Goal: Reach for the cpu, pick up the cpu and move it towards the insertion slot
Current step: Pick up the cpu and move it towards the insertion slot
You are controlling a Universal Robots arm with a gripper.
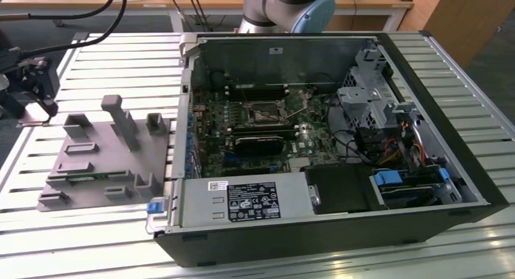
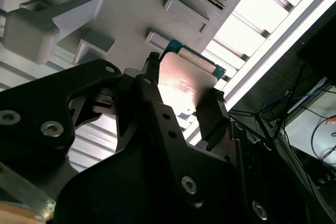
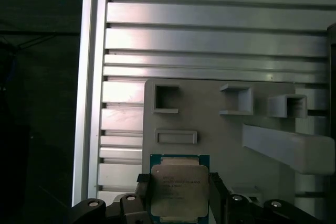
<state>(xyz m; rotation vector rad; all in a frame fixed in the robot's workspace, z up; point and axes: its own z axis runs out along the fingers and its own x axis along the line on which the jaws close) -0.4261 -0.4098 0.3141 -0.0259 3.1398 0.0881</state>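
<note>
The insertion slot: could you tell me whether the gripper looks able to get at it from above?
Probably yes: the insertion slot faces up with nothing over it in the exterior view. The gripper, jaws seemingly shut on the cpu, is off over the grey fixture.

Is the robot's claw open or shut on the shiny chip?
Shut: in both wrist views the gripper presses its black fingers against opposite edges of the cpu.
</note>
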